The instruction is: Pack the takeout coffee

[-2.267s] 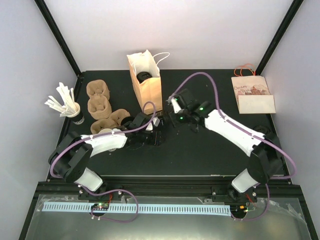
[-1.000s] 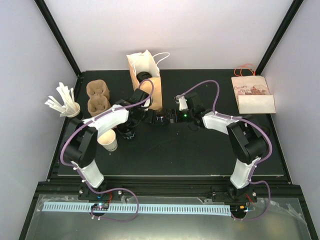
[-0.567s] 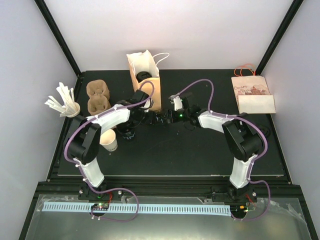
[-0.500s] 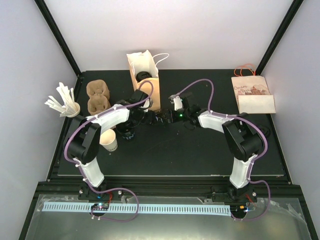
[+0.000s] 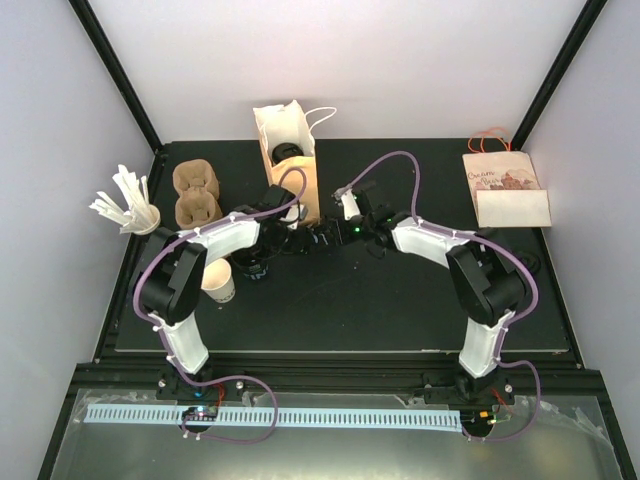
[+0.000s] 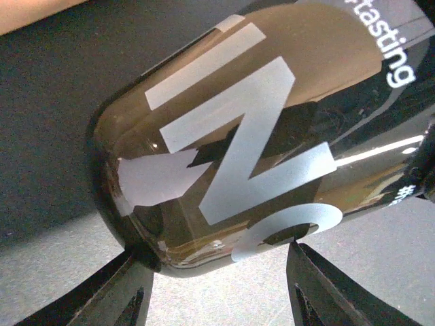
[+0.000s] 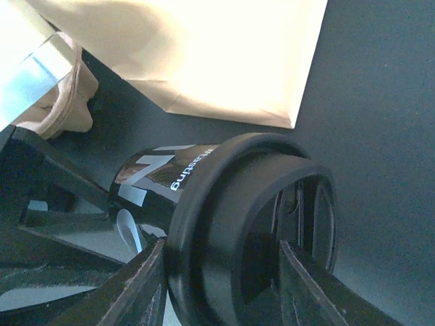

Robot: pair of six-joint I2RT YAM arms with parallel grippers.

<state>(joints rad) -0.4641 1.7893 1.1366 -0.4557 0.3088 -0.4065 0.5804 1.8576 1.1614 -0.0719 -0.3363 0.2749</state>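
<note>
A black takeout coffee cup (image 5: 318,238) with white lettering lies on its side in front of the open paper bag (image 5: 292,175). My left gripper (image 5: 301,238) has the cup's base (image 6: 245,136) between its fingers, and both fingertips (image 6: 136,261) touch it. My right gripper (image 5: 334,236) straddles the lid end (image 7: 231,224). One of its fingers (image 7: 153,261) presses on the lid's rim, the other crosses in front of the lid's recess, so its hold is unclear. A second black cup (image 5: 288,152) stands inside the bag.
Pulp cup carriers (image 5: 197,193) sit at the left, one (image 7: 64,102) close beside the bag (image 7: 204,61). A cup of stirrers (image 5: 135,212) stands far left and a white paper cup (image 5: 218,283) under my left arm. Flat printed bags (image 5: 505,188) lie at the back right.
Both grippers have narrowed around the lying cup, the right one more than the left. The right wrist has edged left toward the lid. The cup stays in front of the bag.
</note>
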